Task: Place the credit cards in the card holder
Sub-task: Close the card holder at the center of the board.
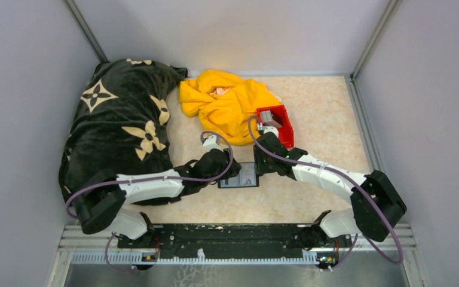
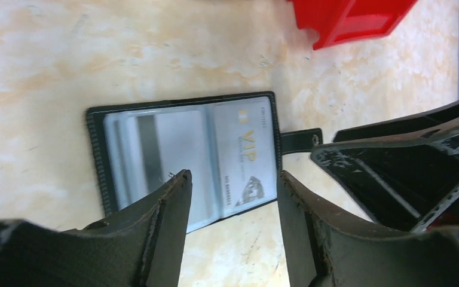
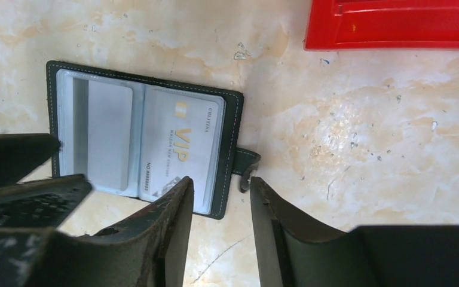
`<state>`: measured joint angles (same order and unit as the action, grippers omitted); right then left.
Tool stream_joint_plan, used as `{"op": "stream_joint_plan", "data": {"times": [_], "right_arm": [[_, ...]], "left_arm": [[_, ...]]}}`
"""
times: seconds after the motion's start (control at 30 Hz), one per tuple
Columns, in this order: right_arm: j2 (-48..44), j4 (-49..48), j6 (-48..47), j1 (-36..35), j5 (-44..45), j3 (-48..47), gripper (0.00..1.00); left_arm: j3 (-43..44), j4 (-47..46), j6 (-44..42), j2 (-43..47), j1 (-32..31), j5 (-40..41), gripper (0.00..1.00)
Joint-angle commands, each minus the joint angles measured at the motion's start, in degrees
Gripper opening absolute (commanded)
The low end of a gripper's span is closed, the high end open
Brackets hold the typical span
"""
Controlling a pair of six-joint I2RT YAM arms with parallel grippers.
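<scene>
Open card holder (image 3: 224,155) on the bench, credit cards (image 3: 179,149) in its sleeves, nothing in my grasp.

My left fingers (image 2: 167,227) and my right fingers (image 3: 167,227) stand apart with nothing between them, hovering just over the holder. It lies unfolded and flat on the bench (image 3: 364,149) at the centre of the top view, to the lower left of the red bin (image 3: 394,24). The VIP card (image 2: 245,155) sits in one clear sleeve and a grey card (image 3: 109,134) in the other. I judge these cards light, stiff and slick, and too flat to pinch from above, so I would take one by a short edge. The holder looks light and limp at its fold and likely to slide, so it is best pinned by its cover edge or its snap tab (image 3: 246,161).
</scene>
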<state>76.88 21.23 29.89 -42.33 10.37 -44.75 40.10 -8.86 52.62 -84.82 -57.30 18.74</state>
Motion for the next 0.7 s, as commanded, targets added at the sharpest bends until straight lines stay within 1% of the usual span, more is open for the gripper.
{"op": "stream_joint_plan", "data": {"times": [0.0, 0.07, 0.27, 0.37, 0.5, 0.67], "right_arm": [[-3.3, 0.0, 0.7, -1.0, 2.7, 0.0, 0.42], [-3.2, -0.1, 0.7, -1.0, 3.1, 0.3, 0.44], [-2.0, -0.5, 0.7, -1.0, 3.8, 1.2, 0.45], [-1.4, -1.6, 1.3, -1.0, 3.1, 2.1, 0.45], [-1.0, -4.2, 2.7, -1.1, 1.9, 4.1, 0.47], [0.7, -8.0, 4.4, -1.1, -0.5, 6.2, 0.48]], "left_arm": [[-3.9, 5.7, 0.9, 5.8, -0.2, 7.5, 0.62], [-5.7, 6.9, 1.6, 7.6, -0.1, 9.2, 0.64], [-9.0, 9.6, 3.7, 9.9, 0.3, 10.5, 0.68], [-10.7, 8.5, 4.4, 9.9, 0.4, 9.8, 0.69], [-12.5, 6.4, 4.6, 10.1, 0.8, 9.0, 0.73], [-13.6, 4.4, 4.3, 9.7, 1.6, 7.9, 0.73]]}}
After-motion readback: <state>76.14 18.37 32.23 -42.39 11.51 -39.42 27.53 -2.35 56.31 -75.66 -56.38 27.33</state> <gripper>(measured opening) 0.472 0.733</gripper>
